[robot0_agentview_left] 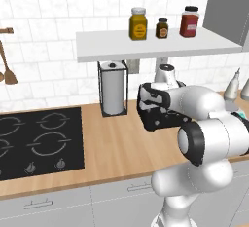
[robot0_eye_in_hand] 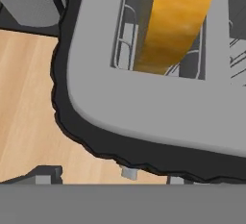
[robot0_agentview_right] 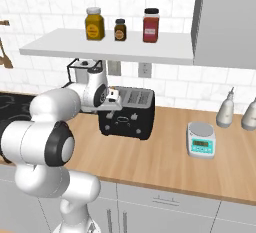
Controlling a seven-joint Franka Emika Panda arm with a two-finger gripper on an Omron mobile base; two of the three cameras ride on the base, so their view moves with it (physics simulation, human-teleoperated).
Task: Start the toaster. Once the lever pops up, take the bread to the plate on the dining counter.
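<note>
**A:** Black toaster point(robot0_agentview_right: 126, 113) sits on the wood counter point(robot0_agentview_right: 165, 162) under the shelf point(robot0_agentview_right: 110, 47). Where's the hand?

**B:** At the toaster's left end in the right base view, right over its top edge. The fingers point(robot0_eye_in_hand: 108, 176) are spread wide, pinching nothing; their tips poke up at 6 o'clock in the hand view.

**A:** And the bread?

**B:** Bread point(robot0_eye_in_hand: 178, 21) stands in a slot, showing golden brown at 12 to 1 o'clock in the hand view, inside the grey top of the toaster.

**A:** What's around it?

**B:** From the left base view, a paper-towel roll point(robot0_agentview_left: 113, 88) stands at 9 o'clock from the toaster, and the hob point(robot0_agentview_left: 39, 141) lies further that way. From the right base view, a small scale point(robot0_agentview_right: 201, 139) sits at 3 o'clock, well apart, with two bottles point(robot0_agentview_right: 226, 108) beyond it. Three jars point(robot0_agentview_right: 120, 25) line the shelf.
</note>
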